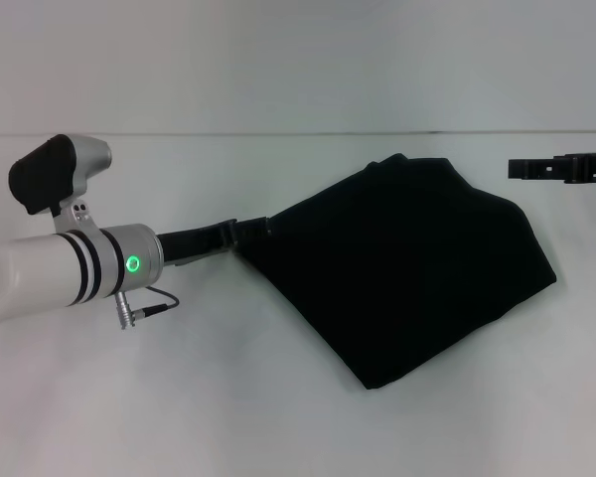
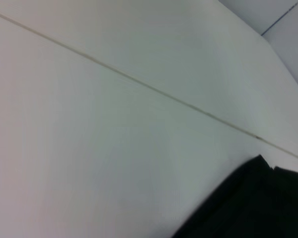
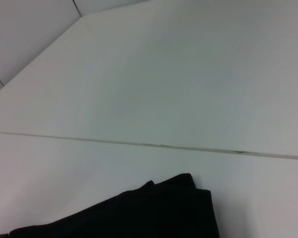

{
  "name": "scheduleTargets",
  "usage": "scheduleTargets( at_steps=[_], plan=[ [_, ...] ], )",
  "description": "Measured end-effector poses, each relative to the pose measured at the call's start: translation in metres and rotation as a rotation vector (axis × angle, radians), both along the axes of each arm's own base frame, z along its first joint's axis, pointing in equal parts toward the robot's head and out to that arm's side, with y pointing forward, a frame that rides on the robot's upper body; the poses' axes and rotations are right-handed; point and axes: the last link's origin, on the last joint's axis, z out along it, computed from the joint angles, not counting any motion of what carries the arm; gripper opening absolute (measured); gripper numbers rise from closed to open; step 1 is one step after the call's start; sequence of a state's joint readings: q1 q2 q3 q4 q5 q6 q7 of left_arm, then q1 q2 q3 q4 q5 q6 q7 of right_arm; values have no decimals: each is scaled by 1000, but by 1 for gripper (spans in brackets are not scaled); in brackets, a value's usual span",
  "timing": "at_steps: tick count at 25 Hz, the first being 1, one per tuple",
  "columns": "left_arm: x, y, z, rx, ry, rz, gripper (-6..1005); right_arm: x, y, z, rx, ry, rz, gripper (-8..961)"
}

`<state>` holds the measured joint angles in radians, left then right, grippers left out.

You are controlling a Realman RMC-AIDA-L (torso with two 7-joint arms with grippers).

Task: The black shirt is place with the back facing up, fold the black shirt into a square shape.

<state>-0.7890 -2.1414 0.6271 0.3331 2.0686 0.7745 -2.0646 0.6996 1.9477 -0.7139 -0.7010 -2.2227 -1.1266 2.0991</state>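
Observation:
The black shirt (image 1: pixel 407 268) lies folded into a rough diamond on the white table, right of centre in the head view. My left gripper (image 1: pixel 250 234) reaches in from the left and is shut on the shirt's left corner, which is drawn to a point toward it. The right gripper (image 1: pixel 561 168) hovers at the far right, apart from the shirt and beyond its upper right edge. A dark corner of the shirt (image 2: pixel 248 203) shows in the left wrist view. The right wrist view catches a folded edge of the shirt (image 3: pixel 154 210).
The white table (image 1: pixel 179 397) extends all round the shirt. A thin seam (image 1: pixel 278 134) runs across the table behind the shirt. My left arm (image 1: pixel 70 268), with its cable, crosses the left side of the table.

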Motion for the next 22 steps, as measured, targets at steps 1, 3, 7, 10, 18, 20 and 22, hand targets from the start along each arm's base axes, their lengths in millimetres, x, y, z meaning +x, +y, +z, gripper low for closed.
scheduleTargets(
  at_steps=[1, 3, 7, 10, 18, 20, 22],
  plan=[
    [1, 1, 0, 2, -2, 0, 830, 0, 0, 0, 0, -1, 1, 908],
    [3, 2, 0, 3, -6, -1, 830, -1, 1, 0, 0, -1, 3, 909],
    [9, 3, -3, -13, -15, -3, 828, -3, 2, 1, 4, -1, 7, 909],
    [11, 4, -4, -19, -18, -6, 827, -3, 2, 1, 5, -4, 13, 909],
    [14, 4, -6, -36, -6, -27, 823, -3, 3, 0, 6, -8, 15, 908],
    [15, 4, -7, -36, -3, -32, 787, -2, 3, 0, 6, -11, 13, 909],
    [16, 4, -8, -32, 1, -34, 714, -2, 3, -2, 6, -13, 10, 909]
  ],
)
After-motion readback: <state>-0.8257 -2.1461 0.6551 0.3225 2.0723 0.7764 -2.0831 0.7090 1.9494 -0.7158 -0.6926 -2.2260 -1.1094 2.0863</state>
